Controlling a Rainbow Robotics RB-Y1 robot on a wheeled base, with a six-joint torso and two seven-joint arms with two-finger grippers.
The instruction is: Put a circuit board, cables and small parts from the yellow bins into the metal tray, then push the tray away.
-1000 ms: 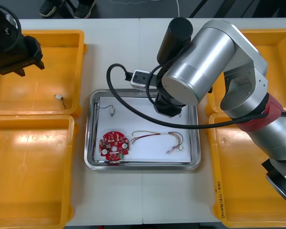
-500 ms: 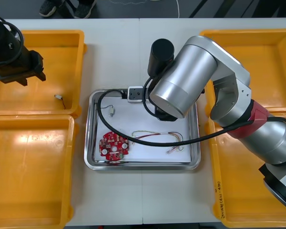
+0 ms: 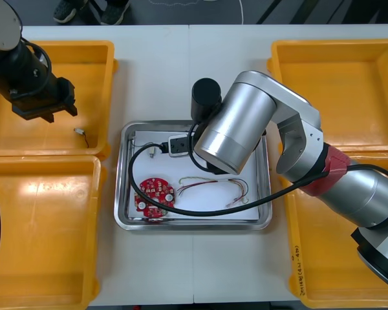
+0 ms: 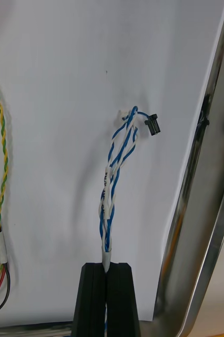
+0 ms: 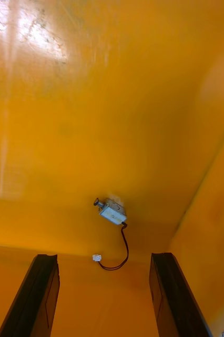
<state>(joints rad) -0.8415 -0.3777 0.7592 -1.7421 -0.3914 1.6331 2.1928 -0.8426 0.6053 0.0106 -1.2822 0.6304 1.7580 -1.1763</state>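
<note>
Right gripper [image 4: 106, 266]: fingers are closed on a blue and white cable [image 4: 114, 174], clamped at one end. The rest of the cable is seen running out from the fingertips across the white floor of the metal tray [image 3: 126, 219], close beside the tray's shiny rim, with a small black connector at its free end.

Left gripper [image 5: 104, 256]: fingers are spread wide, and nothing is held or touched. It is positioned over the far left yellow bin [image 3: 103, 58]. A small metal part [image 5: 111, 210] with a short black lead is noted on the bin floor, apart from the fingertips; in the front view it lies at 4 o'clock from the gripper.

Tray contents, front view: a red circuit board [image 3: 154, 197] at 8 o'clock, a red and yellow cable [image 3: 213, 187] at 5 o'clock, and a second small metal part [image 3: 153, 150] at 10 o'clock.

The tray is set on a light table [image 3: 155, 71], with yellow bins at 3 and 9 o'clock
</note>
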